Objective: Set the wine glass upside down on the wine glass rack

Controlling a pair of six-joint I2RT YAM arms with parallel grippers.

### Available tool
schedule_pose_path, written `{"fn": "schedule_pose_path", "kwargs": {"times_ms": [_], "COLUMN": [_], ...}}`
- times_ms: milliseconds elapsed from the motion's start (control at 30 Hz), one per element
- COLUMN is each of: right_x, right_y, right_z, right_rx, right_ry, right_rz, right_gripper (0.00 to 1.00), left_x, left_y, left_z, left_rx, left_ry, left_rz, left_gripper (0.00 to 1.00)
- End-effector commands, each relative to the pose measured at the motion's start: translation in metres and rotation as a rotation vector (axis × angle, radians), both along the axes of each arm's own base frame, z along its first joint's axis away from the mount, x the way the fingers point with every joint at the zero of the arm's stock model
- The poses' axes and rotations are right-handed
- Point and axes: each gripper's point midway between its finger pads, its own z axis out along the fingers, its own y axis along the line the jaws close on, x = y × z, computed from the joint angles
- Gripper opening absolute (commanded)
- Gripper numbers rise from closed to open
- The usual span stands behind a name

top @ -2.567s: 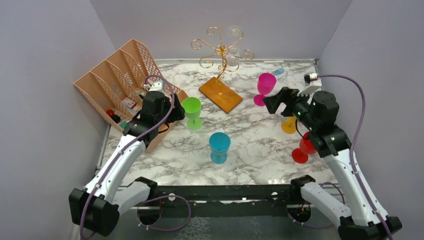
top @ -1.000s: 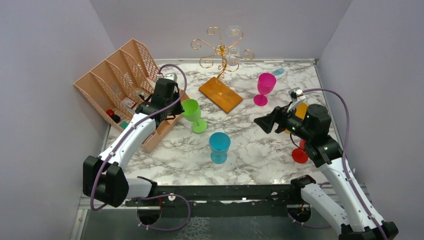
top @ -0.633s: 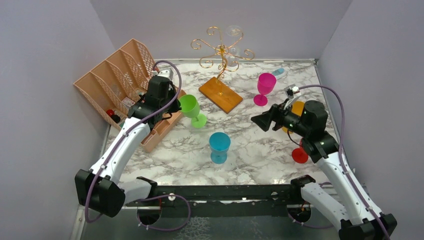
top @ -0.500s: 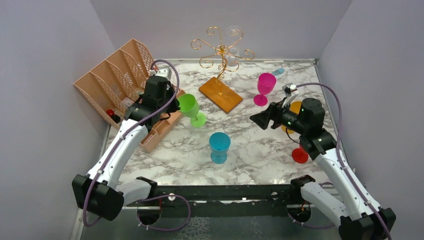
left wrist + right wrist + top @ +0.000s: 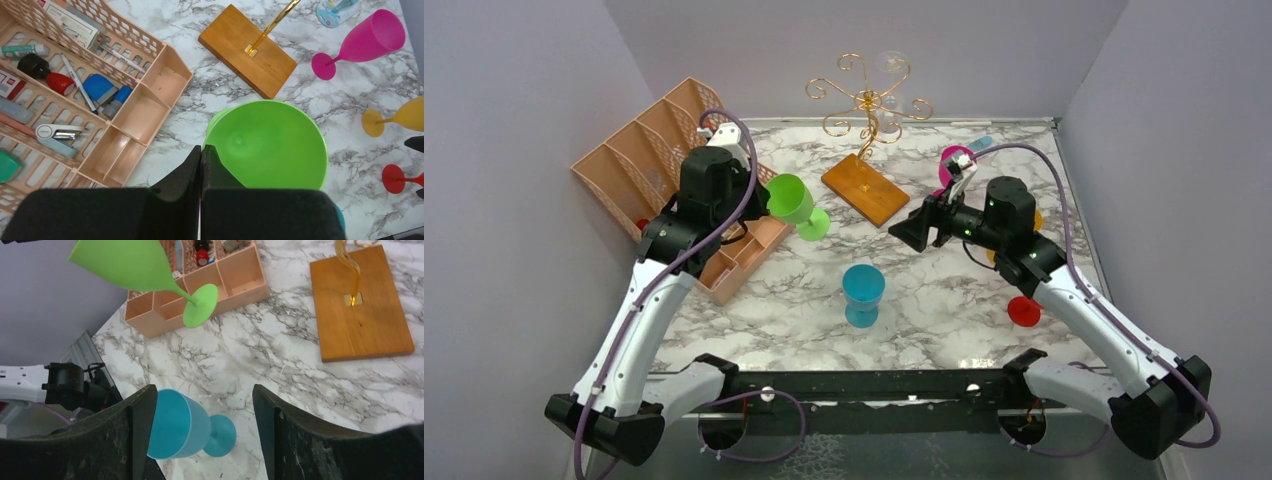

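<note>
A green wine glass point(image 5: 789, 200) hangs tilted above the table, bowl to the left and foot to the right. My left gripper point(image 5: 762, 195) is shut on its rim; in the left wrist view the fingers point(image 5: 201, 150) pinch the edge of the green bowl point(image 5: 265, 145). The wine glass rack point(image 5: 867, 100) stands at the back, gold scrolls on a wooden base point(image 5: 864, 188). My right gripper point(image 5: 906, 230) is open, holding nothing, just right of the base. In its wrist view, the gripper point(image 5: 205, 392) frames a blue glass point(image 5: 185, 425) on the table below, with the green glass point(image 5: 125, 262) at upper left.
A peach mesh organiser point(image 5: 639, 160) full of stationery fills the left side. The blue glass point(image 5: 863, 293) stands mid-table. A pink glass point(image 5: 954, 160) sits behind my right arm, a red one point(image 5: 1024, 310) at the right, an orange one point(image 5: 395, 117) nearby.
My left gripper has raised the green glass off the table. My right arm has swung left toward the rack base, jaws still open.
</note>
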Motion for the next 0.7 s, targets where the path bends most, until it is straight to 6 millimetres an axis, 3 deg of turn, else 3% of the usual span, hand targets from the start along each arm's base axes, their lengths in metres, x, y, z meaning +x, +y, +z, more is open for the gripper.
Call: {"fn": "schedule_pose_path", "kwargs": {"times_ms": [0, 200, 400, 667], "right_x": [0.002, -0.016, -0.049, -0.07], "right_y": [0.023, 0.054, 0.061, 0.062], "right_z": [0.035, 0.048, 0.055, 0.041], "right_rx": [-0.003, -0.095, -0.096, -0.181], "right_ry": [-0.206, -0.521, -0.939, -1.223], "right_rz": [0.079, 0.217, 0.422, 0.575], "right_gripper": [0.71, 0.7, 0.64, 0.63], "left_x": [-0.018, -0.042, -0.06, -0.082], "left_y": [0.006, -0.007, -0.011, -0.029], "left_z": [0.03, 0.065, 0.091, 0.111], "left_rx": [-0.008, -0.109, -0.149, -0.216], "left_ry": [-0.051, -0.097, -0.142, -0.162], "left_rz": [-0.019, -0.1, -0.153, -0.285], "left_gripper": [0.0, 0.0, 0.0, 0.0]}}
